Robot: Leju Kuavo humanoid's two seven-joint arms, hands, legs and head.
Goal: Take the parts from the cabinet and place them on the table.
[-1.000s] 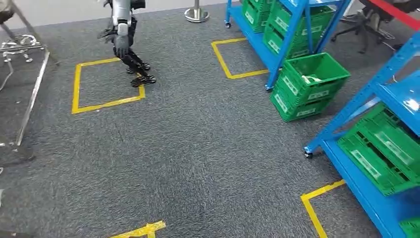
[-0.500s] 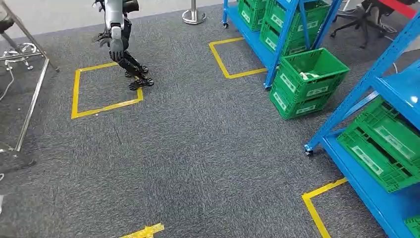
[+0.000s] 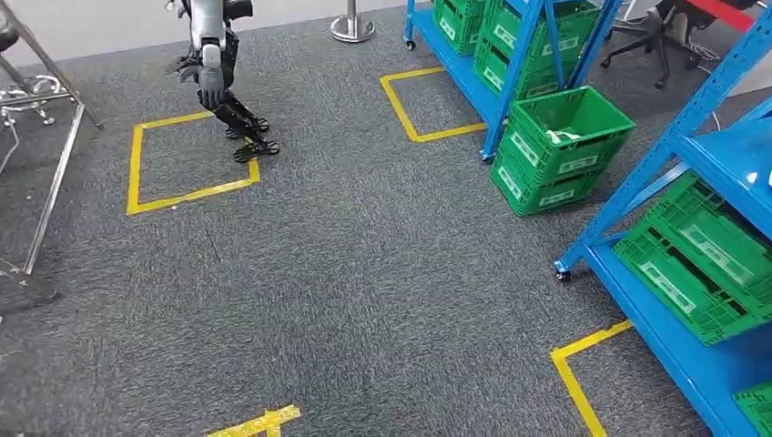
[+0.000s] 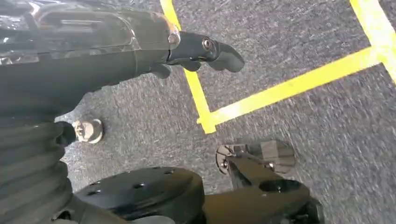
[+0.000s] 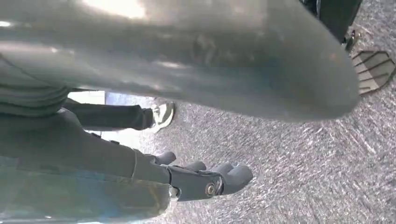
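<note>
My left hand (image 4: 196, 49) hung at my side over the carpet (image 3: 364, 273), fingers loosely curled and holding nothing; my right hand (image 5: 205, 179) hung the same way, fingers slightly apart and bare. The parts themselves I could not make out: they were presumably in the green crates (image 3: 560, 150) on the blue racks (image 3: 678, 137) to my right, where one open crate on the floor showed something pale at its rim, too small to name. I judged the crates stiff, ribbed plastic, light when nearly bare, best taken by the rim on two opposite sides with both hands; the parts inside might slide if a crate tilted. Between me and the racks lay open carpet with yellow tape squares (image 3: 187, 159). Another robot (image 3: 214, 68) stood well apart at the far left, with a metal frame (image 3: 55, 182) beyond it, and a stanchion base (image 3: 350, 27) near the far rack.
</note>
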